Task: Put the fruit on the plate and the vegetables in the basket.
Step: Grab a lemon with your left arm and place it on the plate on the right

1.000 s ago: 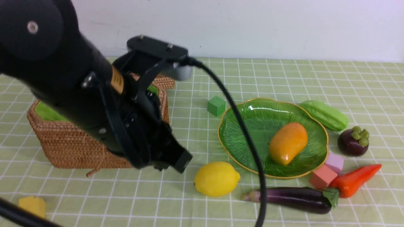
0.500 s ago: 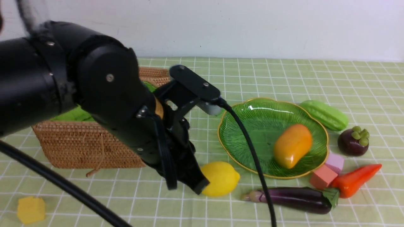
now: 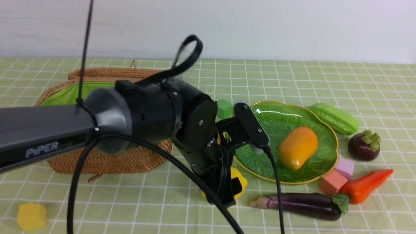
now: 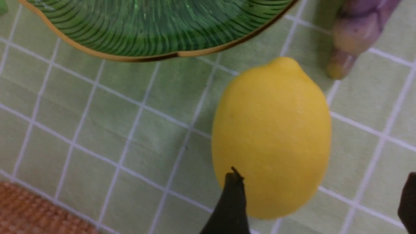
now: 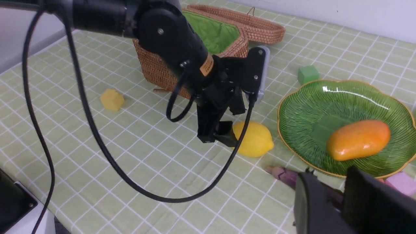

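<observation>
One lemon (image 4: 271,136) | smooth yellow oval | small nub at one end

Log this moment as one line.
target: lemon | left hand: open, straddling lemon on table | plate: holds mango | mangosteen, eggplant, red pepper: on table

front: lemon (image 3: 241,183) mostly hidden behind left arm (image 3: 156,113) | left wrist: plate (image 4: 146,32), eggplant (image 4: 354,32) cut off at edge
</observation>
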You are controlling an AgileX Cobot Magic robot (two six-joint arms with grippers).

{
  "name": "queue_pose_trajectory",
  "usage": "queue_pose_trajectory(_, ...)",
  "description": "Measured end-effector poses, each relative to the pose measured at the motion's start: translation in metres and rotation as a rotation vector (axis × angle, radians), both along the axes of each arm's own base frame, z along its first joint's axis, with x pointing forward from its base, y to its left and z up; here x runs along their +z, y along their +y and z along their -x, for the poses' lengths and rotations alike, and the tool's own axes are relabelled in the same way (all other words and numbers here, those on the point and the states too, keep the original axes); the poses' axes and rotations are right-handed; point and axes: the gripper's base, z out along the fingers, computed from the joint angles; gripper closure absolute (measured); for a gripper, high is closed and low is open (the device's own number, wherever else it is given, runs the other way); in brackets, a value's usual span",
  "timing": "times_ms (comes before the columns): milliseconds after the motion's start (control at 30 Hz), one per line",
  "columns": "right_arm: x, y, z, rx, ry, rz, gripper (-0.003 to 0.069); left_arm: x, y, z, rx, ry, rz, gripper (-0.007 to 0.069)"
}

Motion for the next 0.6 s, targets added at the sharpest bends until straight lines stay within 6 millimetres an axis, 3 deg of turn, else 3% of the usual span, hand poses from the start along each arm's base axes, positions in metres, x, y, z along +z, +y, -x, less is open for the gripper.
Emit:
queue_pose_trajectory(200,0.0,0.0,0.0,-0.001,0.0,0.001,0.0496,-0.026,-0.008,-0.015,-0.048,-0.074,-0.034,-0.0019)
queue_pose_trajectory(300,0.0,0.0,0.0,-0.001,0.0,0.001,0.0496,-0.041,-0.012,-0.02,-0.064,-0.08,-0.06,0.0034)
queue_pose_trajectory(600,0.0,0.0,0.0,-0.001,0.0,0.001,0.0496,-0.041,-0.012,-0.021,-0.063,-0.071,-0.071,0.0064)
